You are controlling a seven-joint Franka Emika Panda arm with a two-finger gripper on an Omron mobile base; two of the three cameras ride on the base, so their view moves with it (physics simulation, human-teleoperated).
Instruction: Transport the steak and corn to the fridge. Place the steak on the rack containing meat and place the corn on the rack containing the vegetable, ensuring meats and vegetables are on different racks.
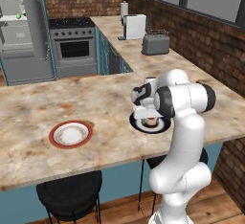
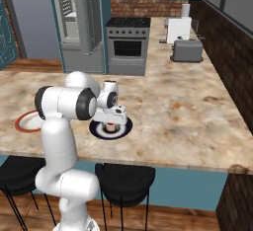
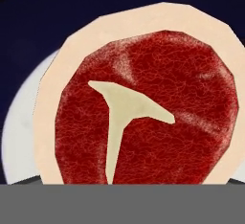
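Observation:
The steak (image 3: 143,108), red with a pale rim and a T-shaped bone, lies on a dark blue plate (image 1: 165,125) (image 2: 96,131) near the counter's front edge. It shows very close in the hand view. My gripper (image 1: 150,118) (image 2: 110,122) points straight down onto the steak (image 1: 151,121) (image 2: 110,125); its fingers are hidden, so I cannot tell their state. The corn is out of view. The fridge (image 1: 28,50) (image 2: 79,22) stands open across the kitchen, a small dark green vegetable (image 1: 19,16) on a white inner shelf. The meat is easy to make out.
An empty red-rimmed plate (image 1: 53,140) (image 2: 21,122) sits to the left on the counter. A steel oven (image 1: 72,46) (image 2: 127,47) stands beside the fridge. A toaster (image 1: 155,43) (image 2: 187,51) is on the right counter. Black stools (image 1: 69,194) (image 2: 123,178) stand below.

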